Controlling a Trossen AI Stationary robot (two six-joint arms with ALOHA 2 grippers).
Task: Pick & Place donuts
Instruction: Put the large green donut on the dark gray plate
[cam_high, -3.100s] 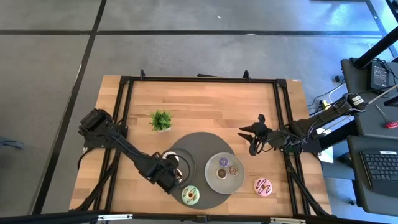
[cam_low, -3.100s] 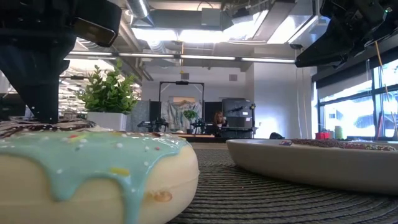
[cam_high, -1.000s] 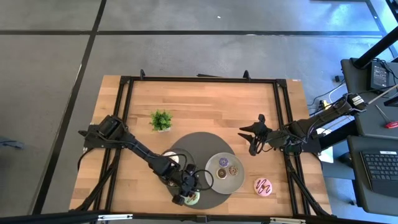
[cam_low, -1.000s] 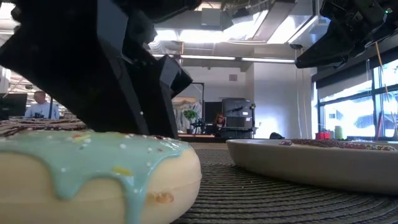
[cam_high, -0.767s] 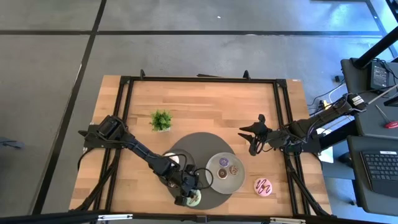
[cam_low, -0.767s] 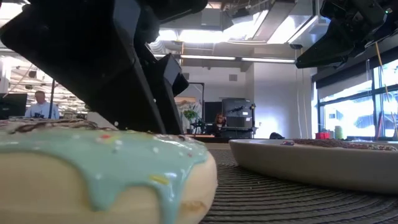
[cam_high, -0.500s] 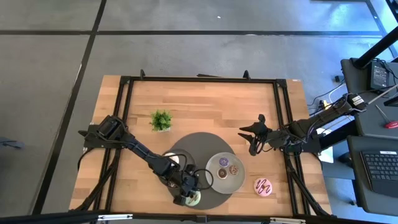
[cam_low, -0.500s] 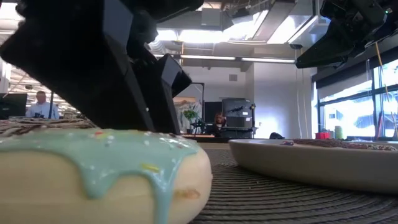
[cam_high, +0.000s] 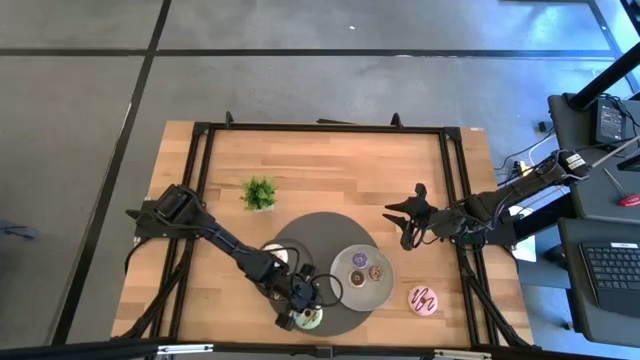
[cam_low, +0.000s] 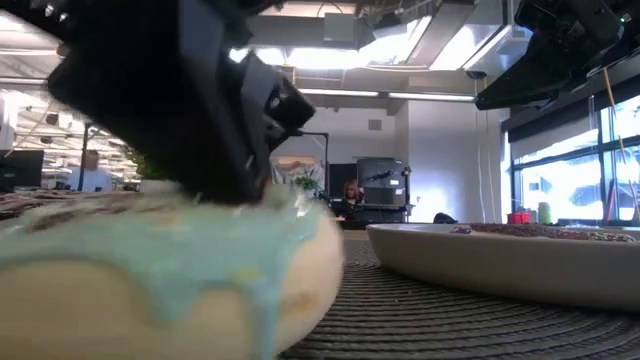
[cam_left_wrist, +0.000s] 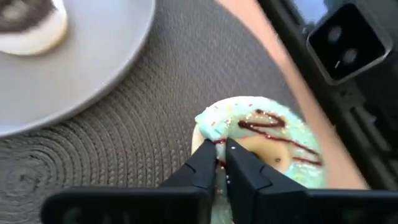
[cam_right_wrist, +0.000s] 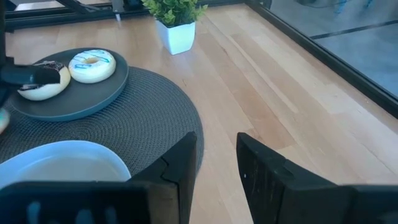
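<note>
pale green icing marks the donut (cam_left_wrist: 261, 140) that the left gripper (cam_left_wrist: 221, 163) pinches, fingers narrow across its rim, at the near edge of the dark woven mat (cam_high: 310, 232). behind it on the mat a grey plate (cam_right_wrist: 68, 93) carries the chocolate donut (cam_right_wrist: 38, 82) and the white donut (cam_right_wrist: 92, 65). to the right another plate (cam_high: 362, 277) holds three tiny donuts (cam_high: 364, 267). the pink donut (cam_high: 423, 298) lies on the bare wood, near right. the right gripper (cam_right_wrist: 214, 158) hangs over the table's right side, fingers narrowly parted, holding nothing.

Wooden table (cam_high: 330, 170): plant (cam_high: 259, 193), round dark mat (cam_high: 325, 238), pink donut (cam_high: 423, 298).
</note>
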